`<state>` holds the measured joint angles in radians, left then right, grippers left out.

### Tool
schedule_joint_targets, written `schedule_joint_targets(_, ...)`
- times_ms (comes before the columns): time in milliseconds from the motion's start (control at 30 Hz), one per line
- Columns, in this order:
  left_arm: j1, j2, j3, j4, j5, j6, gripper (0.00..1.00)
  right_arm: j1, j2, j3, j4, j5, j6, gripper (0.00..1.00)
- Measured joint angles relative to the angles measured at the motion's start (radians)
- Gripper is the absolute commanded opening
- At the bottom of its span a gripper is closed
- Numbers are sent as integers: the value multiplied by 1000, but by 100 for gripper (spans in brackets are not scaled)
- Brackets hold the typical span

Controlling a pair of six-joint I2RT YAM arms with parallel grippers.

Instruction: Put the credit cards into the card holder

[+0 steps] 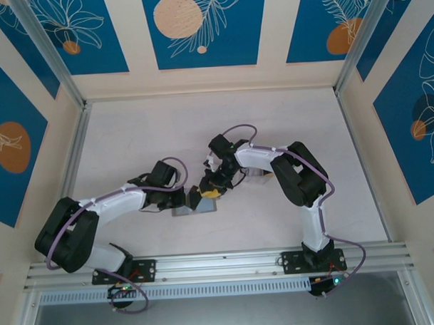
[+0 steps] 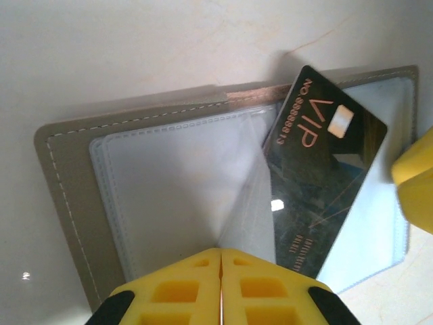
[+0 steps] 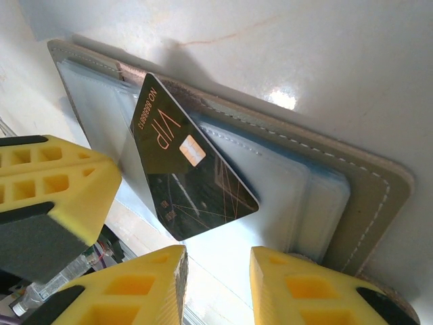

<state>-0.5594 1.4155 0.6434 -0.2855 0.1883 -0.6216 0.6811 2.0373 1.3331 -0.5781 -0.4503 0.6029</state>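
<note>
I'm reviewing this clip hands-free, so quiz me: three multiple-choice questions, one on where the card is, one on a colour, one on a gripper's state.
1. Where is the black card?
A) standing upright on the table
B) tilted on the open holder
C) on bare table, away from the holder

2. What colour is the holder's cover?
A) red
B) blue
C) grey

3. How is the right gripper?
A) open
B) shut on the card
C) shut, empty

Answers:
1 B, the card lies askew across the holder's clear pockets.
2 C, its stitched border is grey.
3 A, its jaws stand apart with the card free ahead of them.
</note>
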Motion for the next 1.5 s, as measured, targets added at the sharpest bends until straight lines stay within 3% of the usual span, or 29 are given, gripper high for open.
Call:
schedule_joint_targets(433, -2, 34, 21, -4, -29, 10, 6, 13, 0, 0, -1, 34, 16, 35)
schedule_joint_targets(933, -8, 30, 9, 12, -32, 10, 6, 77, -1, -7, 89, 78, 139, 34)
schedule_joint_targets(1500, -8, 20, -4, 29, -33, 10, 6, 165, -11, 99, -66, 332, 151, 33)
